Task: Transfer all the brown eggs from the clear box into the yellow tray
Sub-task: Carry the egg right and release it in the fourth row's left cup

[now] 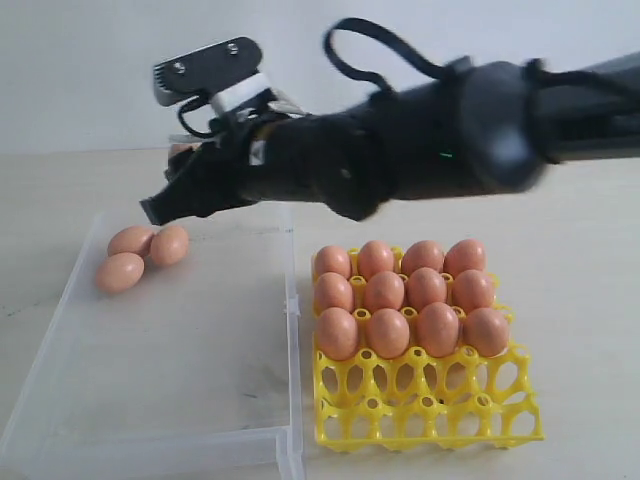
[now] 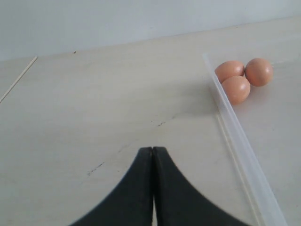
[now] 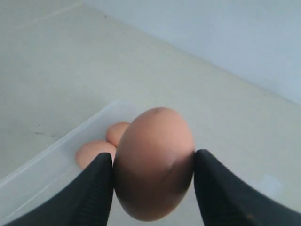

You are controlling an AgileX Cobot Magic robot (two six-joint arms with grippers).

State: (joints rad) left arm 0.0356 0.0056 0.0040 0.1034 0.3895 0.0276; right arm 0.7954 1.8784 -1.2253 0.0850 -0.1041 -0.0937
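My right gripper [image 3: 154, 165] is shut on a brown egg [image 3: 154, 160], one finger on each side. In the exterior view this gripper [image 1: 178, 180] hangs above the far left corner of the clear box [image 1: 292, 330], with a sliver of the held egg [image 1: 180, 151] showing. Three brown eggs [image 1: 140, 255] lie together in that corner, also seen as brown eggs [image 2: 242, 77] in the left wrist view. The yellow tray [image 1: 430, 400] sits right of the box, with several eggs [image 1: 405, 295] filling its back rows and its front cups bare. My left gripper [image 2: 153, 149] is shut on nothing above the table beside the box wall [image 2: 235, 132].
The right arm [image 1: 430, 130] stretches across the scene above the tray and box. The light wooden table [image 2: 94, 94] runs back to a pale wall [image 1: 90, 60].
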